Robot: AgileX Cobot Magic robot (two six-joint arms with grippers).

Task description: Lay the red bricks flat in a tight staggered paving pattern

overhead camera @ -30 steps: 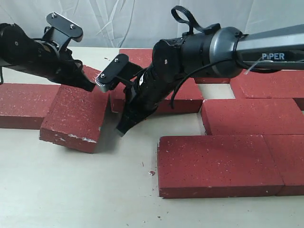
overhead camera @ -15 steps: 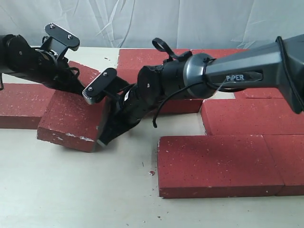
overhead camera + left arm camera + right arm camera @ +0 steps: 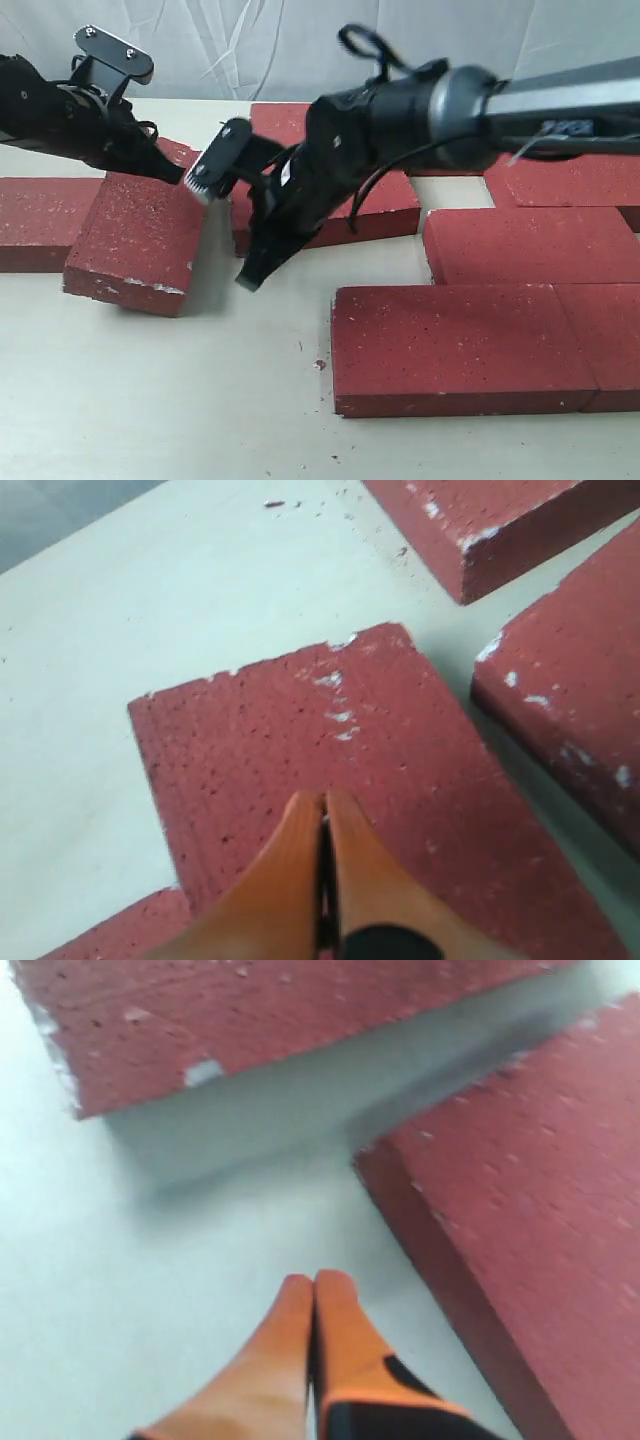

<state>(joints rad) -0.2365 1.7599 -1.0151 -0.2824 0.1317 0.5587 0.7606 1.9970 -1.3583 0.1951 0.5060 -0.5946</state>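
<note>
Orange-tipped left gripper (image 3: pixel 322 800) and right gripper (image 3: pixel 313 1282) are closed, empty, among red bricks (image 3: pixel 460 345).

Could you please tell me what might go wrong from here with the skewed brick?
The shut left gripper hovers above the skewed brick and, shut, can only push it with its tips, so it may slip instead of turning it. That brick's corner could jam against the neighbouring brick. The right gripper reaches across, close to the left gripper; they might collide.

- You will find no text, number or brand that reads clearly in any of the three views.
- The right arm's grey link (image 3: pixel 560 100) carries a dark printed mark (image 3: pixel 563 128), but it is too blurred to read.
</note>
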